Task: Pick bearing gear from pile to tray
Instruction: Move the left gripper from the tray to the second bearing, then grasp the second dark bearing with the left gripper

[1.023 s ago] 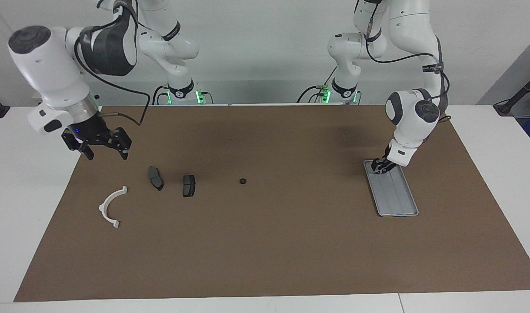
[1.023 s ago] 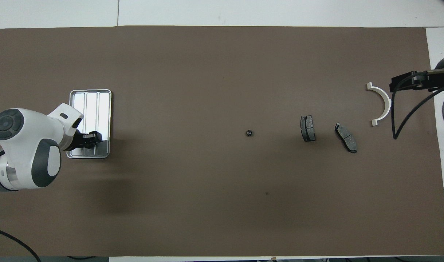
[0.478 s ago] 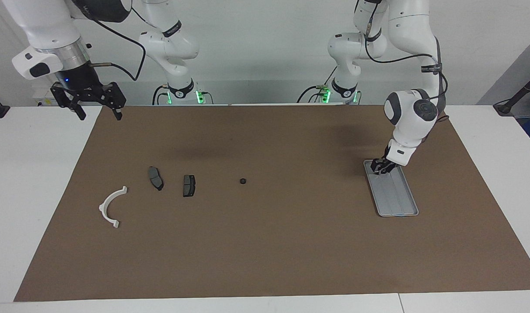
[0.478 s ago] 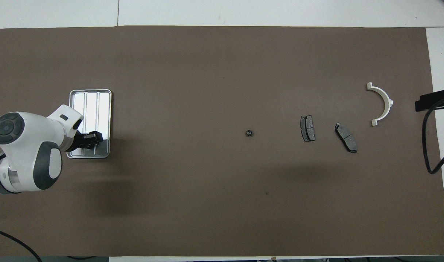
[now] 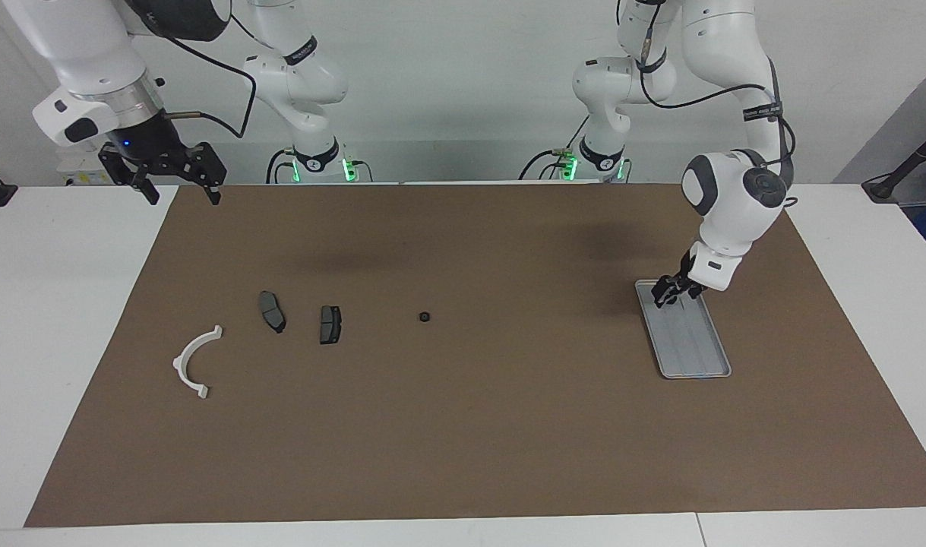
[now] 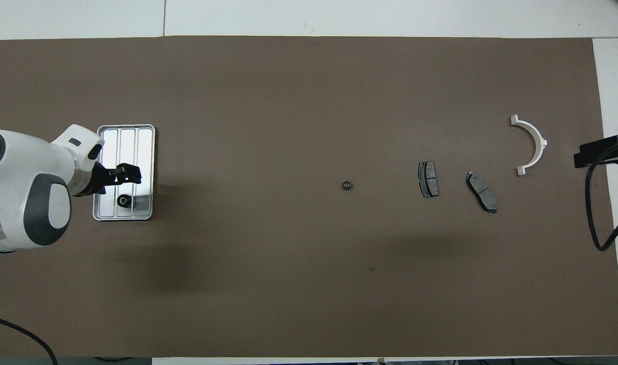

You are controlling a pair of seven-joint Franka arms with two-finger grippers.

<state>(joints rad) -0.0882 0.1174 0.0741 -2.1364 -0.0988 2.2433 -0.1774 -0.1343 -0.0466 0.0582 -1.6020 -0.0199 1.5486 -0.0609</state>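
- Bearing gear (image 6: 123,201), small, black and round, sits in the tray (image 6: 146,133) at the end nearer the robots, and we see nothing gripping it.
- Left gripper (image 6: 129,175) hangs just over the tray beside that piece; we read its fingers as spread and holding nothing.
- We judge this piece delivered: it rests on the tray floor, clear of the fingertips.
- Tray is a flat silver-grey metal rectangle with rounded corners, a low rim and faint lengthwise ridges, shiny in the overhead view, at the left arm's end of the table.
- Second small black round piece (image 5: 425,316) lies alone on the mat (image 5: 463,456) mid-table, well apart from the tray; if it is also a bearing gear, we judge that it is left to move.
- Two dark grey brake pads (image 5: 330,324) (image 5: 272,311) lie flat and matte side by side toward the right arm's end.
- White half-ring bracket (image 5: 193,359), a smooth curved piece, lies beside the pads, closer to the right arm's end.
- Right gripper (image 5: 178,173) waits raised over the mat's edge at the right arm's end, fingers wide apart, nothing between them.
- Mat is a plain brown sheet, matte, covering most of the white table (image 5: 52,319).
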